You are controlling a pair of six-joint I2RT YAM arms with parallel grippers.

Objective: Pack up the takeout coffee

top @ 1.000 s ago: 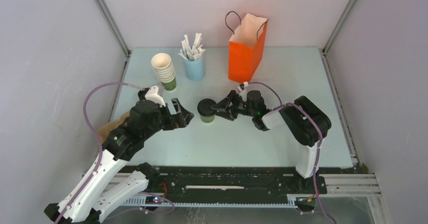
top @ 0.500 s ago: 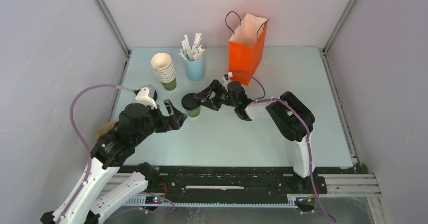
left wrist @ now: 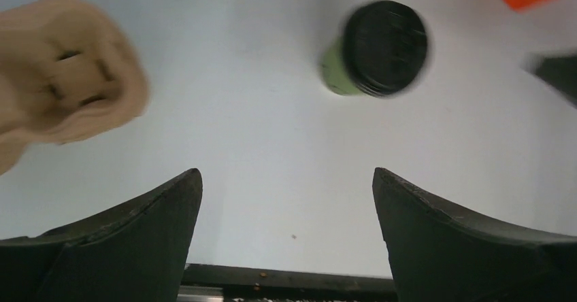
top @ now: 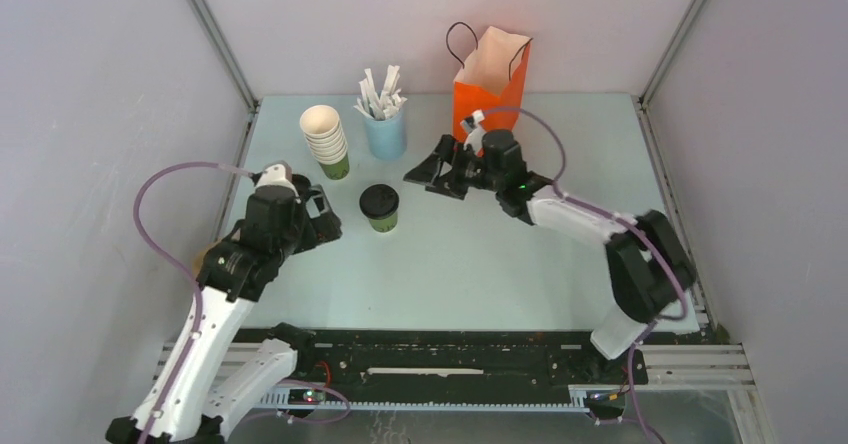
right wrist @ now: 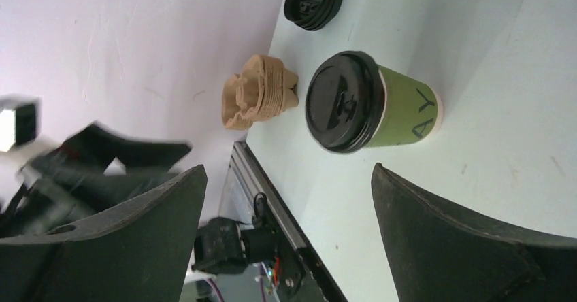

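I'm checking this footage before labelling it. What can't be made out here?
Inside of the orange bag: top view, its own walls hide it.
The takeout coffee: left wrist view, motion-blurred.
The tan pulp holder: left wrist view, cut off by the left edge.
Its lettering: right wrist view, wraps out of sight.

The takeout coffee (top: pixel 380 208) has a matt green paper wall and a black plastic lid (right wrist: pixel 340 101) with a faint sheen and moulded ridges. The table (top: pixel 480 264) under it is a smooth, pale, matt sheet. At twelve o'clock on the table, the bag (top: pixel 490 99) is matt orange paper, creased, with thin black cord handles. At eleven o'clock, the stacked cups (top: pixel 325 139) are plain matt paper. At nine o'clock, the carrier (left wrist: pixel 61 71) is rough tan moulded pulp. The left gripper (left wrist: pixel 287 176) has dull black plastic fingers (left wrist: pixel 136 241).
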